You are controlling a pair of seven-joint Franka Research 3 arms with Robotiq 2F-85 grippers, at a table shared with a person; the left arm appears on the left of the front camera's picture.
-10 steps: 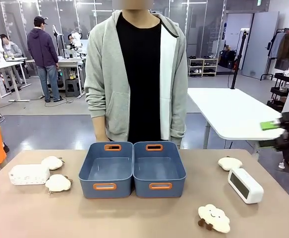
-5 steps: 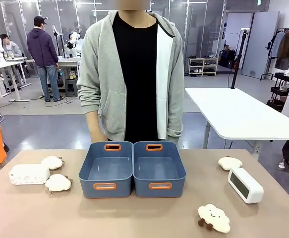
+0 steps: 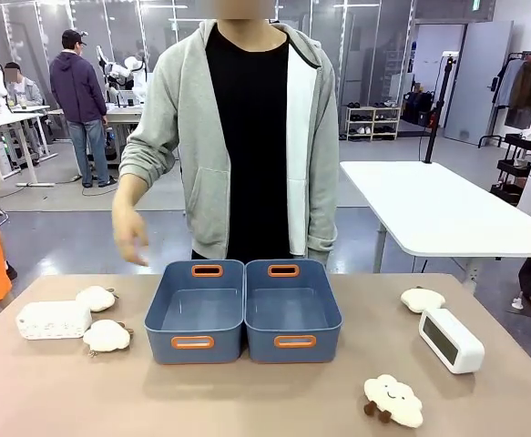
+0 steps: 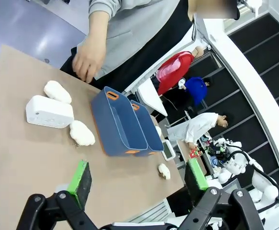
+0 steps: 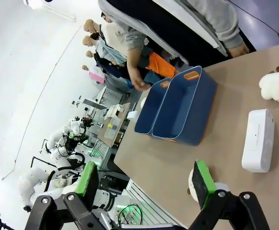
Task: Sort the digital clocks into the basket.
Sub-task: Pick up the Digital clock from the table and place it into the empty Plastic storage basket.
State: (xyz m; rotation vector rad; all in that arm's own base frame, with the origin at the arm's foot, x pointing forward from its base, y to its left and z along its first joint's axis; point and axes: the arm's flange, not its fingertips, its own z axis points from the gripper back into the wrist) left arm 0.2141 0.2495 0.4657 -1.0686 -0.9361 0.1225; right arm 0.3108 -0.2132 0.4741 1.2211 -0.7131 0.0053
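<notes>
Standing empty, front view: two blue baskets (image 3: 219, 353) at the middle of the tabletop (image 3: 65, 391); left clock (image 3: 54, 320) at the left side, right clock (image 3: 451, 340) at the right side, both outside. Nothing sorted; both clocks left to move.
Left wrist view: left tool (image 4: 138, 176) spread, holding nothing, well apart from left clock.
Right wrist view: right tool (image 5: 144, 178) spread, empty; right clock lies beyond it.

Your front camera sits at the near edge of the tan counter (image 3: 265, 401), facing across it at the person in a grey hooded jacket (image 3: 247, 137). Each wrist camera hangs high and rolled, looking down past the black, green-padded left end effector (image 4: 138, 176) or right end effector (image 5: 145, 179) at frame bottom. All three views share the two blue rectangular plastic tubs (image 3: 219, 350).
</notes>
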